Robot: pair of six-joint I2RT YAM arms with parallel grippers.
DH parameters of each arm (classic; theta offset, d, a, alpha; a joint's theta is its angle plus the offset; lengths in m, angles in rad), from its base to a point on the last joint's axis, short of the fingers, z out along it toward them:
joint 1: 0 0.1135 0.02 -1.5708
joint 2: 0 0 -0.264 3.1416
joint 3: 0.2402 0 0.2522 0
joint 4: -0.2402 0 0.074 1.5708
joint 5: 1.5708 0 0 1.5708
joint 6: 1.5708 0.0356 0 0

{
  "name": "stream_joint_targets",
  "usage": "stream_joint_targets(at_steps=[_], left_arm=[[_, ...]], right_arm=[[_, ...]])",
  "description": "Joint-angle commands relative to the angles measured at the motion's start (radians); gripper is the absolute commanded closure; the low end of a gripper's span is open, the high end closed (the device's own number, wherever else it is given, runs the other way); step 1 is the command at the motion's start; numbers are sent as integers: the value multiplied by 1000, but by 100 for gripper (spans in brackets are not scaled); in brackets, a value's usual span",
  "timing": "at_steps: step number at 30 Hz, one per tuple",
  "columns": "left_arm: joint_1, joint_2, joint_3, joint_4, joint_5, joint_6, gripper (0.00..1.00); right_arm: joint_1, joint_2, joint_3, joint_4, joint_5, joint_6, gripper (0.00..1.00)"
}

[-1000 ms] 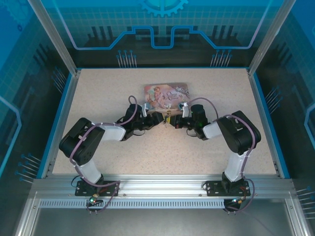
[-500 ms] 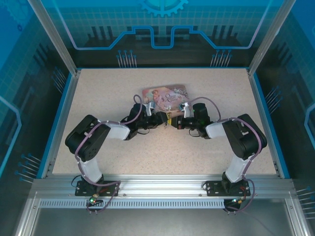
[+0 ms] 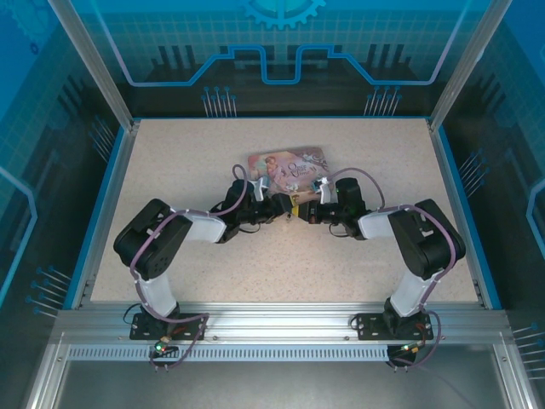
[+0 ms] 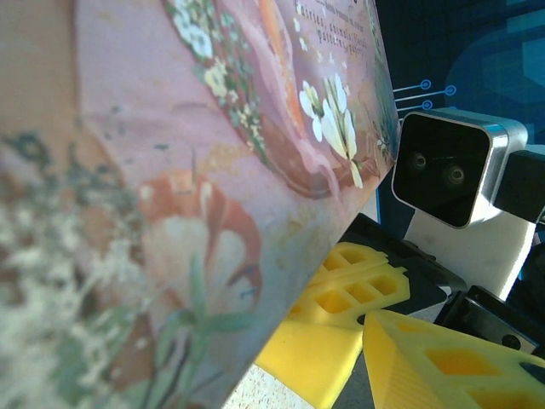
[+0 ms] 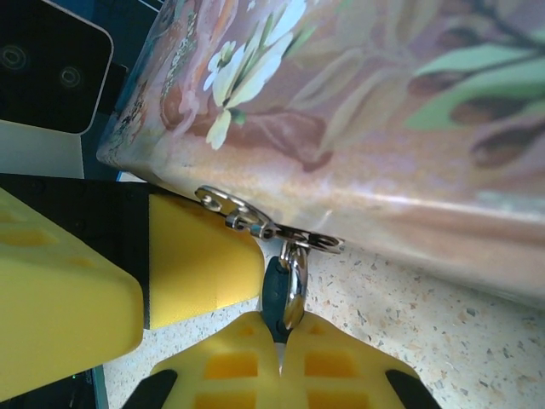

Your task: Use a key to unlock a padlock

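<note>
Under the pink tin's (image 5: 383, 128) near edge, your right claw (image 5: 279, 345) is clamped on the padlock (image 5: 274, 294), which hangs lengthwise from the hasp (image 5: 255, 226). Your left claw (image 3: 274, 205) sits just beside it, head-on. Whether that claw is open or holds the key can't be told.

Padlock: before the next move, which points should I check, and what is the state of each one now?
1. The right gripper is shut on the padlock: ok.
2. The padlock hangs on the hasp of the tin box: ok.
3. The left gripper is near the padlock: ok.
4. The left gripper holds the key: cannot tell.
5. The key is lined up with the padlock: cannot tell.
</note>
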Motion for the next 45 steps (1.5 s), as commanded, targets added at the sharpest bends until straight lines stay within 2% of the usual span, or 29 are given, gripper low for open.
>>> stream_joint_targets(at_steps=[1,9,14,21,28,34,45], left_arm=[[-1,-64,-32,-14,-41,16,44],[0,-217,-80,-80,-78,49,41],[0,-229,-145,7,-51,-49,49],[-2,-144,-198,173,-40,-206,52],[-1,-20,-193,340,-32,-296,56],[-2,64,-189,464,-29,-361,63],[-18,102,-158,464,-26,-380,67]], right_arm=[[-22,-42,25,15,-74,34,100],[-24,-24,31,36,-49,88,100],[-25,-25,37,77,-71,157,100],[-24,-33,47,54,-71,171,100],[-24,-40,47,51,-77,179,100],[-20,-45,51,44,-74,180,100],[-9,-35,61,49,-70,195,99]])
